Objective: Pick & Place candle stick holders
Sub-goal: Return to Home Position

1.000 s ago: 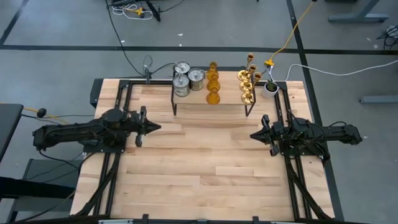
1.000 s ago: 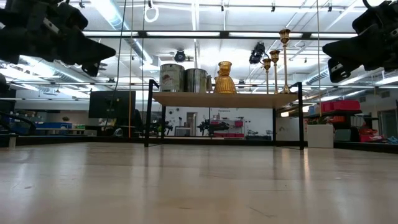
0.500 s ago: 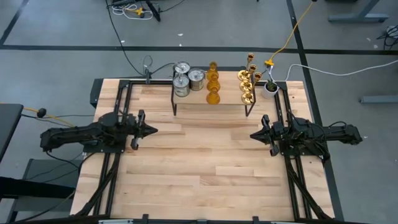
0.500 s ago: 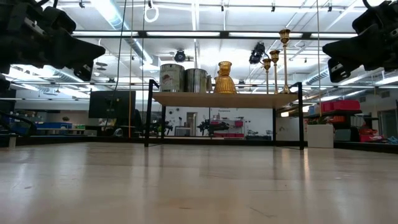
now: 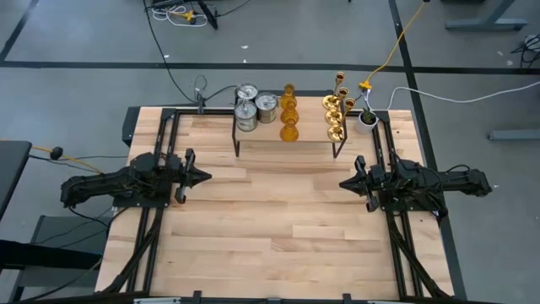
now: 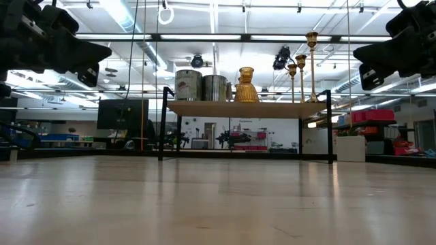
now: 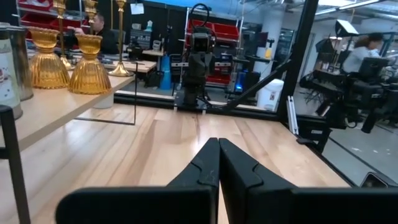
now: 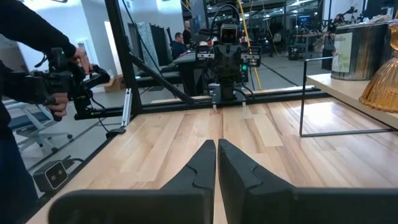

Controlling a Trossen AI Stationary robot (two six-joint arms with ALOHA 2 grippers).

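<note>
The candle stick holders stand on a small wooden shelf (image 5: 308, 128) at the table's far edge: silvery cylinders (image 5: 253, 108) on its left, amber bell-shaped ones (image 5: 288, 114) in the middle, and brass ones (image 5: 336, 114) on its right. My left gripper (image 5: 205, 176) hovers at the table's left side, shut with nothing in it, pointing level toward the right. My right gripper (image 5: 343, 182) hovers at the right side, shut and holding nothing, pointing level toward the left. Each wrist view shows its closed fingertips, the left gripper (image 7: 218, 144) and the right gripper (image 8: 216, 146), above bare wood.
A small white pot with a green plant (image 5: 366, 119) stands just right of the shelf. Black frame rails (image 5: 160, 152) run along both sides of the table. Bare wooden tabletop (image 5: 278, 211) lies between the grippers. A person (image 8: 25, 74) stands beyond the table's near side.
My left gripper has drawn back a little toward the table's left edge, staying level and shut. The holders have not moved.
</note>
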